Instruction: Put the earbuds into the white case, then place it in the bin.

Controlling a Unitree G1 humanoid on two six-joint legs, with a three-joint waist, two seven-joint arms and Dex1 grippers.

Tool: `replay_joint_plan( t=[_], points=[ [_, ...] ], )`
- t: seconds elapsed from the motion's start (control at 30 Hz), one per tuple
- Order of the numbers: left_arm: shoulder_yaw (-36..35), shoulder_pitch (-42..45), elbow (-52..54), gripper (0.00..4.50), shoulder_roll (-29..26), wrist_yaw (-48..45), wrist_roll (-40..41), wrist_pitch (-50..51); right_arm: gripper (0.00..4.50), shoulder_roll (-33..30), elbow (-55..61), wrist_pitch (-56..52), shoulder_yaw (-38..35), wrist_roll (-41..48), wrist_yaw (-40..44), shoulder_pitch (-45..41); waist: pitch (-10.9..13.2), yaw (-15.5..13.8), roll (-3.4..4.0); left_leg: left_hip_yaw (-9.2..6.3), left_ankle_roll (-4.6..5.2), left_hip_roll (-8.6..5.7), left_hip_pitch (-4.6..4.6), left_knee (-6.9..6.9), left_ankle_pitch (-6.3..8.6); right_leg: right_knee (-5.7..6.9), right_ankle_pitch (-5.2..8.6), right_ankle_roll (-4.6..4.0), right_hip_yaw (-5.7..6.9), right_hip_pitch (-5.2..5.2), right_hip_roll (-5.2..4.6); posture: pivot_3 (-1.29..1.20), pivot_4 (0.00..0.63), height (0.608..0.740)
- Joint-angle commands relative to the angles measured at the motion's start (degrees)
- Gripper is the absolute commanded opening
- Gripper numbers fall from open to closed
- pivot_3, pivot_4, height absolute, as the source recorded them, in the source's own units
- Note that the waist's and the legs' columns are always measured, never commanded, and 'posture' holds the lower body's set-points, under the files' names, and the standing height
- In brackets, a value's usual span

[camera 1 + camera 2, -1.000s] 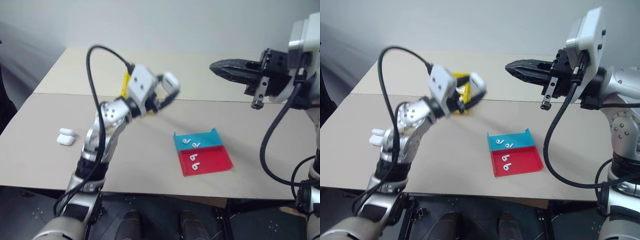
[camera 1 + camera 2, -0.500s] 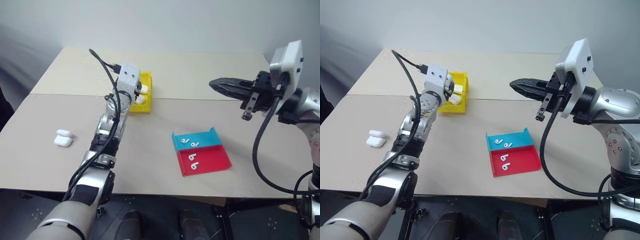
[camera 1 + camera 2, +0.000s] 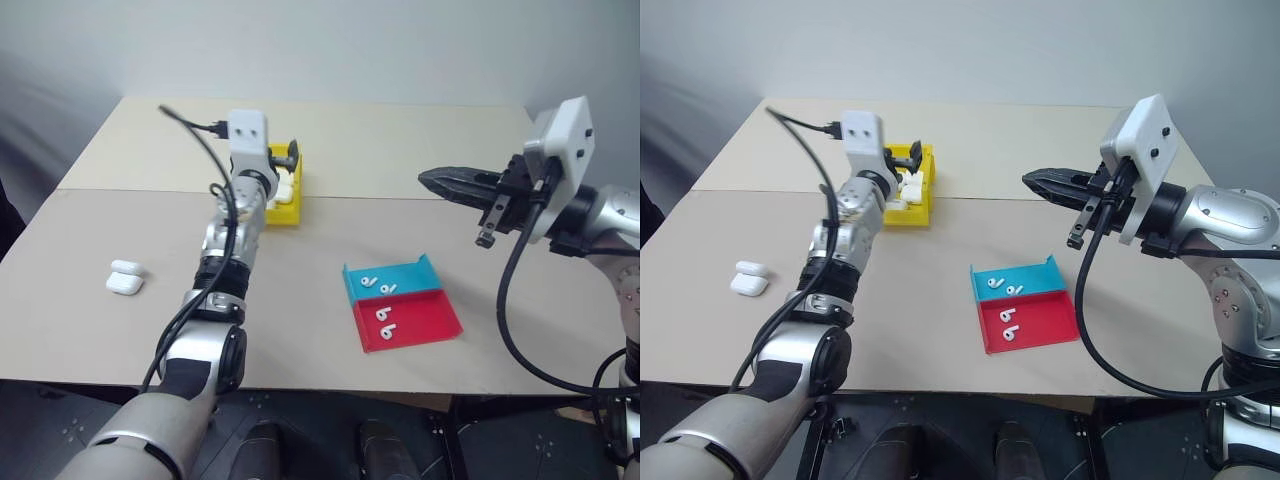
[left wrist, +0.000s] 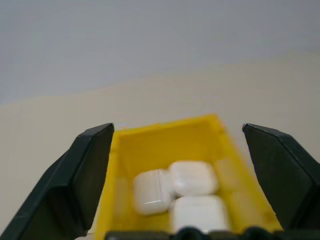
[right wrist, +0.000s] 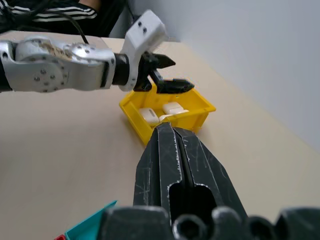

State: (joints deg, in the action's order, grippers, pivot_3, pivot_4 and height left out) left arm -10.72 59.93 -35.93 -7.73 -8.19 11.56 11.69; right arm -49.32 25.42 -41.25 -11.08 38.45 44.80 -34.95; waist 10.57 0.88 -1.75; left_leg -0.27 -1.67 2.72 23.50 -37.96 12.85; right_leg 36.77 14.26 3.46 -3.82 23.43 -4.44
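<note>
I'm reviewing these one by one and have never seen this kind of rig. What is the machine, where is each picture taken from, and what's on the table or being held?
It is a humanoid robot with two arms, each ending in a two-fingered black gripper. Two pictures come from cameras in its head, looking down over the table; the other two come from cameras on each wrist, looking along the fingers. The left gripper hangs open over the yellow bin and holds nothing. Three white cases lie in the bin. The right gripper is shut and empty, held in the air above the table. Two more white cases sit on the table's left side. Earbuds lie in a blue tray and a red tray.
</note>
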Motion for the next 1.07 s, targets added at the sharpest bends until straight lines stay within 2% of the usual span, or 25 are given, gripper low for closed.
replay_joint_plan(
  t=[0.03, 0.13, 0.2, 0.37, 0.5, 0.63, 0.83, 1.07],
  points=[
    [0.97, -3.87, 12.53, 4.47, -1.66, -10.09, 5.73, 3.57, 0.00, -1.50, 1.46, 1.18, -0.28, -0.79, 0.91, 0.73, 0.00, 0.10, 0.01, 0.00, 0.00, 0.00, 0.00, 0.00, 0.00, 0.02, 0.00, 0.00, 0.00, 0.00, 0.00, 0.00, 0.150, 0.740],
    [3.46, -12.00, 26.26, 4.47, -5.67, -18.91, 9.05, 6.59, 0.00, -2.42, 1.47, 8.90, -0.70, -3.84, 6.21, 4.96, -0.01, 0.17, 0.02, 0.00, -0.02, 0.01, -0.02, 0.02, -0.01, 0.00, 0.00, 0.00, -0.02, 0.00, 0.00, 0.00, 0.150, 0.740],
    [3.67, -17.51, 35.92, 4.47, -10.45, -25.38, 13.75, 11.03, 0.00, -3.05, 1.30, 13.87, -1.88, -4.76, 10.72, 9.17, -0.01, 0.25, 0.02, 0.01, -0.03, 0.02, -0.02, 0.03, -0.02, 0.00, 0.00, 0.00, -0.03, 0.01, 0.01, 0.00, 0.150, 0.740],
    [-0.56, -29.85, 53.80, 4.47, -23.83, -37.68, 25.04, 18.58, 0.00, -8.18, -1.99, 18.41, -2.67, -7.00, 19.15, 15.43, 0.00, 0.21, 0.03, 0.02, -0.07, 0.04, -0.11, -0.01, -0.04, 0.10, 0.00, 0.00, -0.04, -0.05, 0.00, 0.00, 0.150, 0.740],
    [-6.27, -37.81, 59.87, 4.47, -33.09, -43.91, 31.02, 21.91, 0.00, -11.16, -5.46, 22.25, -4.00, -10.12, 21.93, 18.81, -0.01, 0.15, 0.03, 0.07, -0.06, 0.08, -0.43, 0.00, -0.03, 0.06, 0.03, -0.03, -0.04, -0.32, 0.02, 0.00, 0.150, 0.740],
    [-15.05, -48.53, 62.79, 4.47, -43.30, -52.01, 35.48, 25.24, 0.00, -14.35, -8.59, 25.11, -8.76, -11.45, 26.18, 23.66, 0.00, 0.22, 0.03, 0.10, -0.06, 0.10, -0.30, 0.00, -0.03, 0.02, 0.05, -0.04, -0.05, -0.17, 0.02, 0.00, 0.150, 0.740],
    [-20.77, -55.42, 63.93, 4.47, -48.05, -54.74, 37.38, 25.89, 0.00, -15.64, -11.07, 31.28, -14.42, -11.30, 33.37, 29.66, -0.01, -0.20, 0.02, 0.12, -0.05, 0.12, -0.41, 0.02, -0.02, 0.02, 0.09, -0.07, -0.03, -0.30, 0.01, 0.00, 0.150, 0.740],
    [-20.08, -54.29, 63.56, 4.47, -47.33, -53.22, 38.58, 24.98, 0.00, -14.28, -12.47, 35.19, -10.95, -12.13, 32.94, 25.88, -0.01, 0.31, 0.03, 0.15, -0.05, 0.13, -0.44, 0.03, -0.02, 0.03, 0.09, -0.08, -0.06, -0.27, 0.03, 0.00, 0.150, 0.740]
  ],
)
